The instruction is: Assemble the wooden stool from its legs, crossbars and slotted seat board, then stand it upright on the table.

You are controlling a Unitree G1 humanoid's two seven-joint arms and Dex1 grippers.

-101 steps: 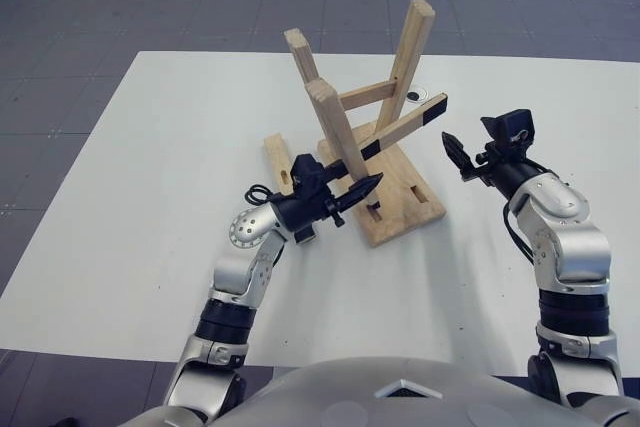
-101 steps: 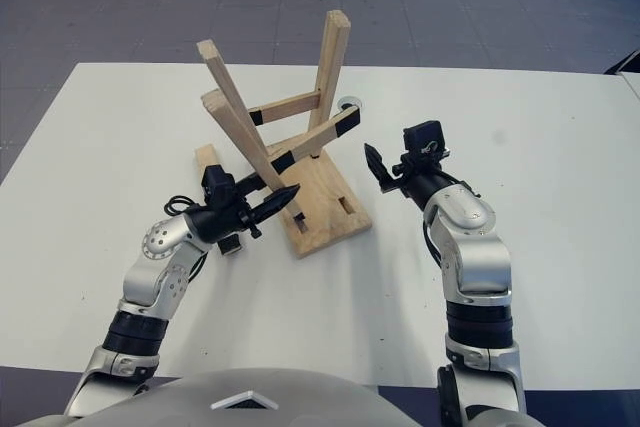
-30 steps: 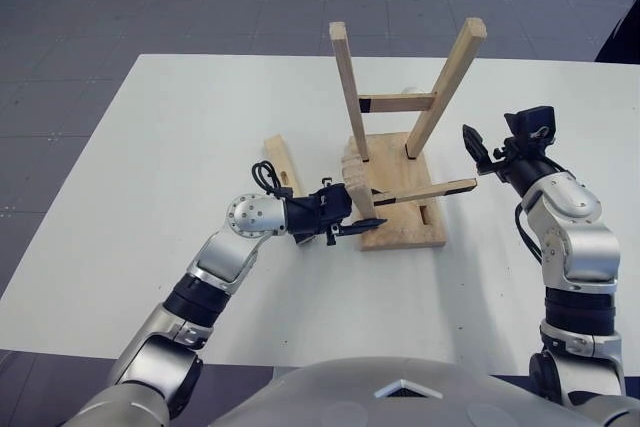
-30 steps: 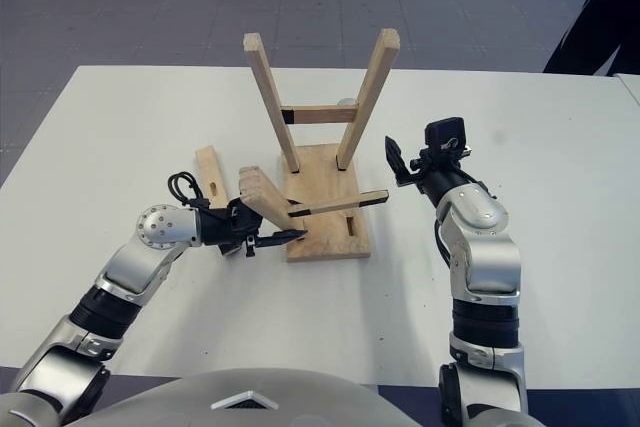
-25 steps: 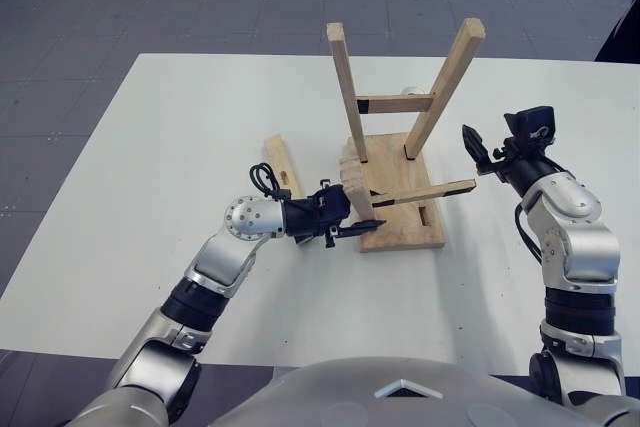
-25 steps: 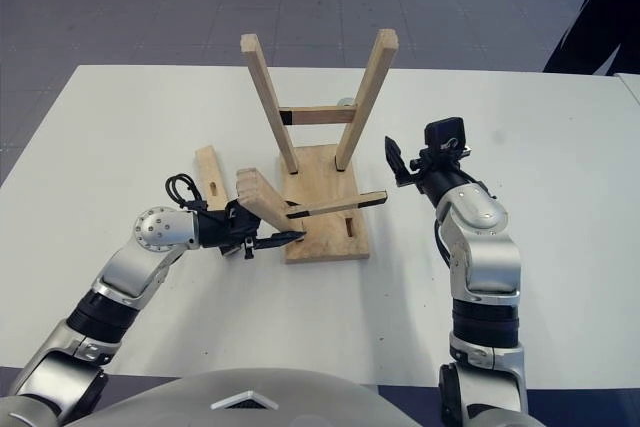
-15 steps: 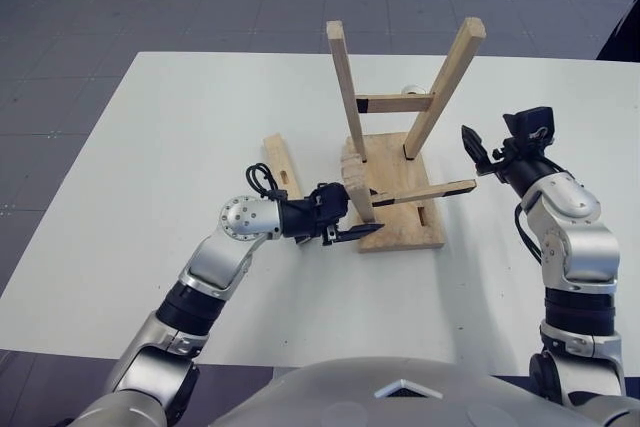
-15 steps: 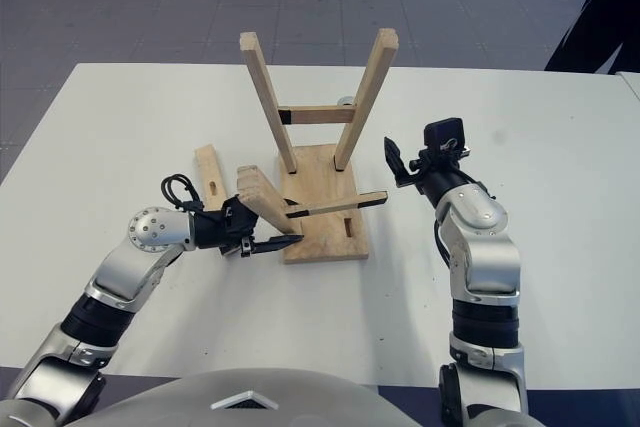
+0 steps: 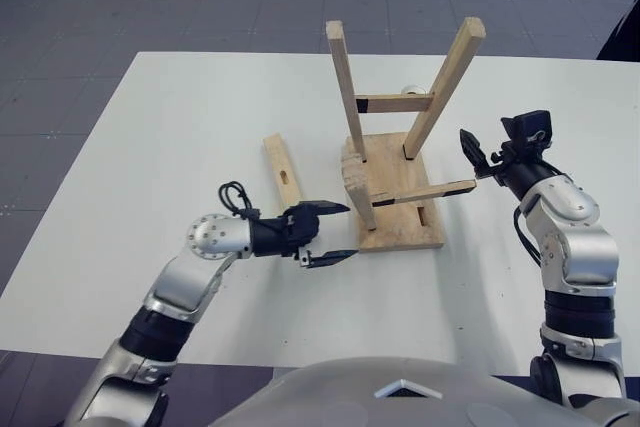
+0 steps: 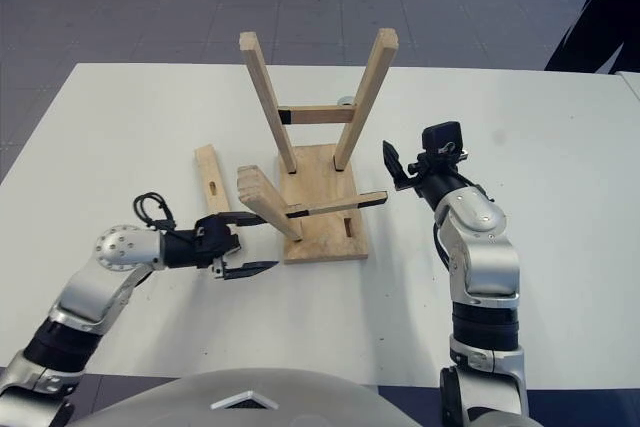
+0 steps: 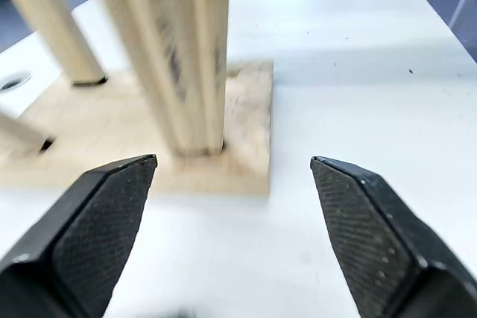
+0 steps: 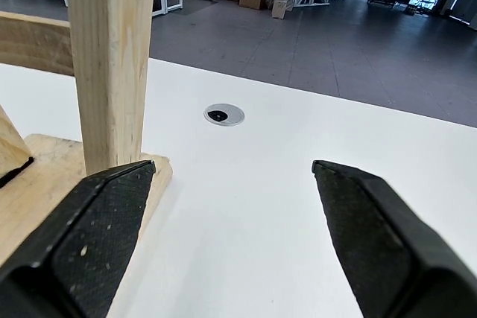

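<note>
The slotted seat board (image 9: 402, 233) lies flat on the white table. Two legs (image 9: 342, 87) stand up from its far end, joined by a crossbar (image 9: 398, 103). A third leg (image 9: 357, 187) rises tilted from the near left slot, and a second crossbar (image 9: 425, 192) sticks out of it to the right with its end free. A loose leg (image 9: 282, 172) lies on the table left of the board. My left gripper (image 9: 338, 233) is open, just short of the third leg (image 11: 186, 50), holding nothing. My right gripper (image 9: 478, 157) is open to the right of the board (image 12: 45, 184).
A round grey grommet (image 12: 223, 115) is set in the table beyond the stool. The table edges lie well away from the parts, with bare surface at the left, the right and the front.
My left gripper has opened and drawn back from the base of the near leg toward the front left. The stool has turned on the table. My right arm has barely moved.
</note>
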